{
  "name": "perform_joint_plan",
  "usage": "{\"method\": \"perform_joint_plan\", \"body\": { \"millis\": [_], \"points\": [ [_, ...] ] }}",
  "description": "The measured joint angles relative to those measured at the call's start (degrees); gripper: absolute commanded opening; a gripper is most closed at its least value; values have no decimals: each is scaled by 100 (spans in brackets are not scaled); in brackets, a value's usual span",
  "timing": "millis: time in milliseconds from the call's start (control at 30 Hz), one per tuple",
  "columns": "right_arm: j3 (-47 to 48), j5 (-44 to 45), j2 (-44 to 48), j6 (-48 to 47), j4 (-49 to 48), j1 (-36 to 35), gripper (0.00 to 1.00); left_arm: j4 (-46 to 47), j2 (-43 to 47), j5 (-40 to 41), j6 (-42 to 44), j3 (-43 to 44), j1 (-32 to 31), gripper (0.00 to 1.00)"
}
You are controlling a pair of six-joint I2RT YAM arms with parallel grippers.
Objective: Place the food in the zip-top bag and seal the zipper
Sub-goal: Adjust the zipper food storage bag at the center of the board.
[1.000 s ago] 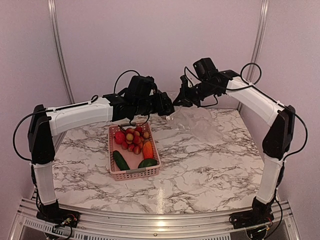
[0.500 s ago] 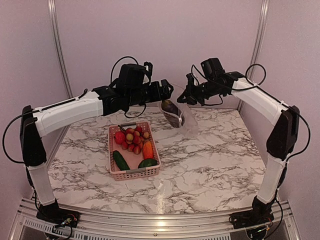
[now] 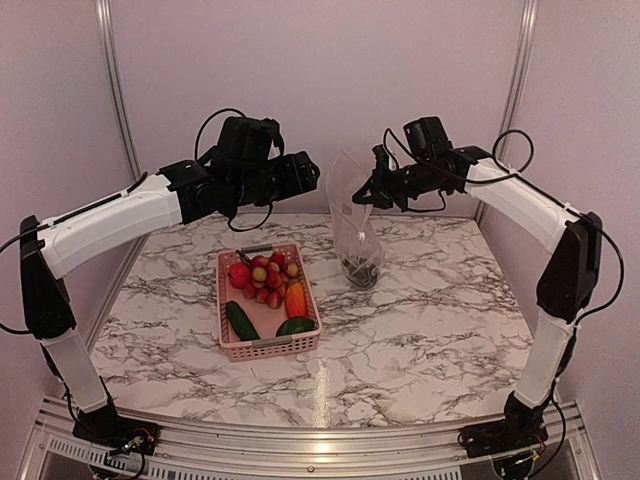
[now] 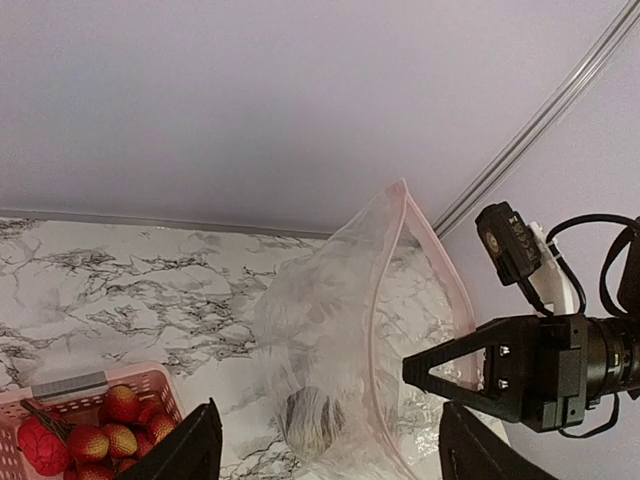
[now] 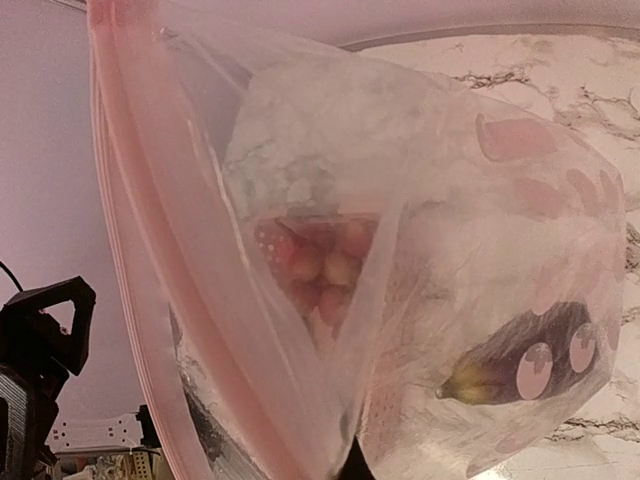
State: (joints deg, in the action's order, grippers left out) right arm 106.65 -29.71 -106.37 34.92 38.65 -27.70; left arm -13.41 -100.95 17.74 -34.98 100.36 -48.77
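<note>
Top view: hangs the zip-top bag [image 3: 352,225] at centre from the right gripper [image 3: 368,197], pinched on its mouth edge, so the mouth gapes; poises the left gripper [image 3: 312,176] spread, empty, just left. Left wrist: shows the eggplant [image 4: 312,415] at bag bottom, pink basket [image 4: 140,374] lower left. Right wrist: shows the zipper [image 5: 130,200] unsealed, far left.

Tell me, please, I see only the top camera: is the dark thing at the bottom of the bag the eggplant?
Observer: Yes. The right wrist view shows the purple eggplant inside the zip-top bag, at its bottom.
Operator: Is it sealed?
Observer: No. In the left wrist view the zipper gapes, its two sides apart.
Operator: And the left side, is it holding anything?
Observer: Nothing; the left gripper is open, its fingers bare.
</note>
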Motion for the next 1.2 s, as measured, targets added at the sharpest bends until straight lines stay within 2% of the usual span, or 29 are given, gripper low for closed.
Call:
{"method": "perform_joint_plan", "body": {
  "millis": [400,467,633,767,833,933,1033,1200],
  "points": [
    [752,431,-214,-501,686,-341,0,-87,-363,-809,-376,-87,76,74],
    [798,529,-227,-568,789,-444,0,-66,-393,-833,-437,-76,79,70],
    [824,778,-251,-723,1021,-590,2,-262,-686,-837,-826,291,131,42],
    [1014,1078,-293,-874,1255,-656,16,-398,-905,-1045,-1237,310,271,23],
    [1113,1250,-299,-957,1351,-671,21,-400,-1025,-1187,-1351,310,323,21],
    [1255,1499,-315,-1045,1506,-697,22,-396,-1121,-1305,-1436,306,339,19],
    [1377,1722,-350,-1093,1652,-732,14,-332,-1119,-1377,-1464,306,317,20],
    [1397,1864,-380,-1121,1757,-754,7,-212,-1119,-1480,-1475,302,295,20]
  ]
}}
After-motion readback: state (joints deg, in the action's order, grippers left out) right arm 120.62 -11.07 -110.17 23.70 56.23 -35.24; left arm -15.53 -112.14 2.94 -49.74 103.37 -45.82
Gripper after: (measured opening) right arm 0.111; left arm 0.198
